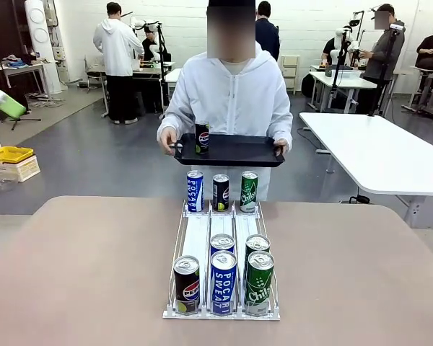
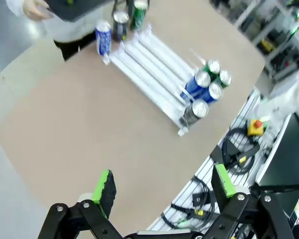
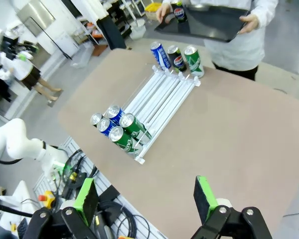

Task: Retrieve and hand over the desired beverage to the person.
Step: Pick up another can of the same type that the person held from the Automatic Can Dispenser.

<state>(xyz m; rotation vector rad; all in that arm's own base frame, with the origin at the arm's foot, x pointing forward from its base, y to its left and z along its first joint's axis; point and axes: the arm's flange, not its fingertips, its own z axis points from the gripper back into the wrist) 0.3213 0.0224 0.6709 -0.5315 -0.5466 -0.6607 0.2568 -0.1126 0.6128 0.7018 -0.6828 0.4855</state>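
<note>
Can stands upright, long axis vertical, on black tray.

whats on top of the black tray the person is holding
One dark Pepsi can stands upright on the tray, toward its picture-left end in the front view. The rest looks bare in the right wrist view, though its far edge is cropped there.

- Our left end effector hangs with its jaws spread wide, green pads well apart.
- Our right end effector gapes likewise, fingers pointing well aslant.
</note>
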